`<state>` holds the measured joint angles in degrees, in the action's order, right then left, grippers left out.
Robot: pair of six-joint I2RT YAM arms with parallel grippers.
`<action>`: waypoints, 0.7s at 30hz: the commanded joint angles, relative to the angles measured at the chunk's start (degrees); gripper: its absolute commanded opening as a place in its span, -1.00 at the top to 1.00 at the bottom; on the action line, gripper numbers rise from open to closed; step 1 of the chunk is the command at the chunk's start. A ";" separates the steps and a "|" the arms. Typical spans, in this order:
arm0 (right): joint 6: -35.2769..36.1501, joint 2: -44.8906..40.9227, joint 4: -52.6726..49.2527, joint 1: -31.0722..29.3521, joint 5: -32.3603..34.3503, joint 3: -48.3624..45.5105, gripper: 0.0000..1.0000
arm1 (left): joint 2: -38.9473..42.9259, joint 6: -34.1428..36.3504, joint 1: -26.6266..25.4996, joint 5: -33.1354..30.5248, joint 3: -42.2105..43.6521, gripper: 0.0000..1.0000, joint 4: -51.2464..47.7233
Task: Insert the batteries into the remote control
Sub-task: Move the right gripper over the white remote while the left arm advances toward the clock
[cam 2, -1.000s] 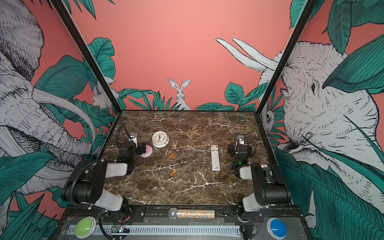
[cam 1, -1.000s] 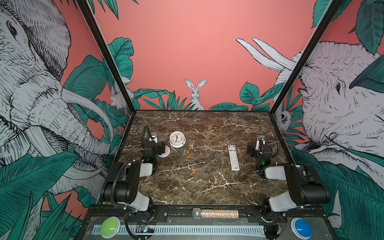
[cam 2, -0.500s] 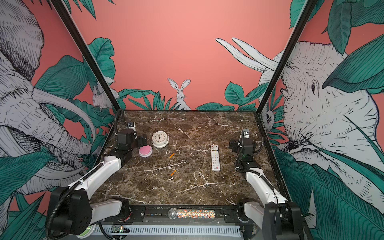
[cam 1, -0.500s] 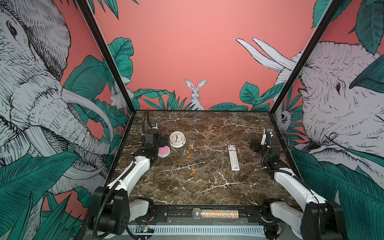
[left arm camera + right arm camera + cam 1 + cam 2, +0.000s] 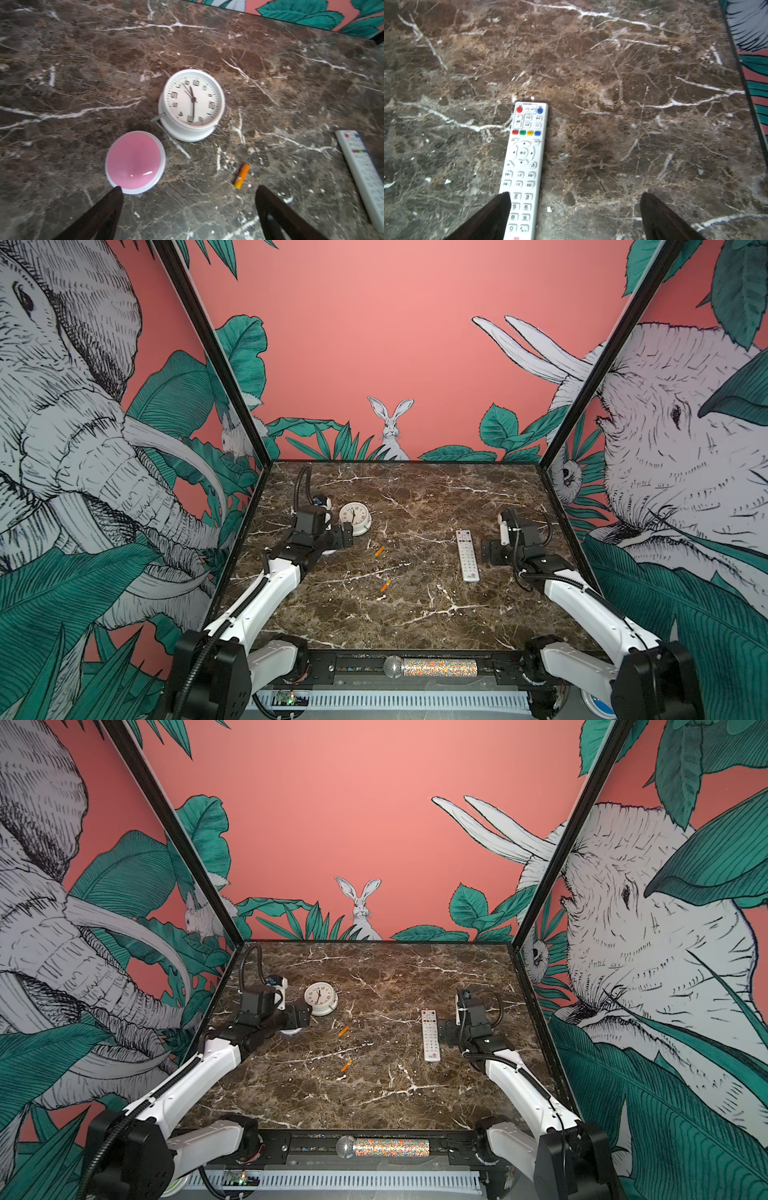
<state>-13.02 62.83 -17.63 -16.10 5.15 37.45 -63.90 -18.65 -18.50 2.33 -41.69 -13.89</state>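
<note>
The white remote control (image 5: pixel 467 556) (image 5: pixel 431 1036) lies buttons up on the marble table (image 5: pixel 415 614), right of centre. Two orange batteries (image 5: pixel 379 551) (image 5: pixel 385 585) lie loose near the middle, apart from each other. My right gripper (image 5: pixel 492 551) (image 5: pixel 576 194) hovers open just right of the remote control (image 5: pixel 523 166), one fingertip over its number keys. My left gripper (image 5: pixel 343 537) (image 5: pixel 189 188) is open and empty above the table. One battery (image 5: pixel 241 176) lies just ahead of it, near one finger.
A round white clock (image 5: pixel 354 518) (image 5: pixel 193 104) lies face up at the back left. A pink disc with a white rim (image 5: pixel 135 160) sits beside it, mostly under the left gripper in both top views. A glittery microphone (image 5: pixel 430 667) rests on the front rail.
Both arms have unfolded from near the front edge and stretched out over the table. The left gripper has swung inward beside the clock, the right one inward toward the remote. Both stayed open.
</note>
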 commanded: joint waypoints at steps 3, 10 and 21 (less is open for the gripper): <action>-1.64 5.11 -3.79 -4.55 -0.50 4.18 -0.98 | 2.79 -2.64 -6.97 0.43 2.49 -0.99 -2.03; -2.76 10.08 -4.08 -8.14 -0.84 5.69 -0.98 | 4.47 -2.49 -13.49 0.68 3.10 -0.98 1.38; -2.80 16.39 -5.33 -10.31 -0.52 8.32 -0.98 | 5.62 -3.19 -17.97 0.95 5.92 -0.99 5.55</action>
<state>-15.05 78.46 -21.96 -25.91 4.21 44.53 -59.86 -20.67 -36.07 3.27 -37.23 -10.35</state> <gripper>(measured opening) 0.988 0.994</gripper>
